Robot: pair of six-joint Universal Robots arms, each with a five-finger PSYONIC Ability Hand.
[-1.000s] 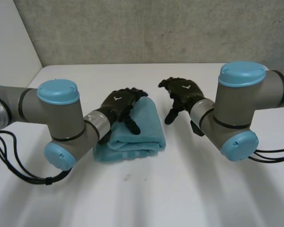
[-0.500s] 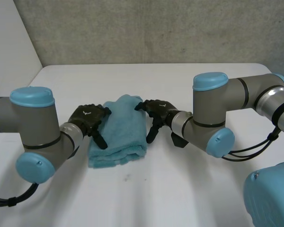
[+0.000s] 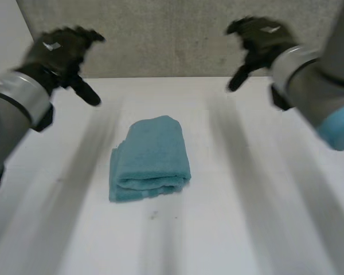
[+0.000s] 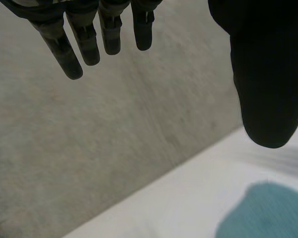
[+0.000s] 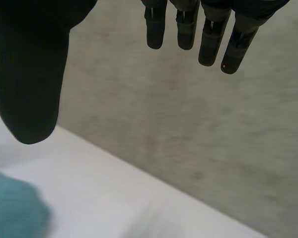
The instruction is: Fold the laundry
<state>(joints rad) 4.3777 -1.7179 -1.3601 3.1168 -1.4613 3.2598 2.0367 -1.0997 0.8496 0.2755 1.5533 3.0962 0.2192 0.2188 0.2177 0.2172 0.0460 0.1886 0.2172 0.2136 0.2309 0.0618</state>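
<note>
The folded blue towel [image 3: 150, 158] is laid in the middle of the white table [image 3: 246, 217]. The left hand [image 3: 60, 51] and the right hand [image 3: 261, 34] are held up, well apart from it, fingers spread, nothing gripped.

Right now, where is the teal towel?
In the head view the teal towel lies folded near the middle of the white table, left of centre, clear of the left hand and right hand.

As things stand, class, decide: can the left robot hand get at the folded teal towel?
Probably yes. The left robot hand hangs open above the table, the towel lies alone mid-table, and nothing stands between them; the right robot hand is off to the other side.
</note>
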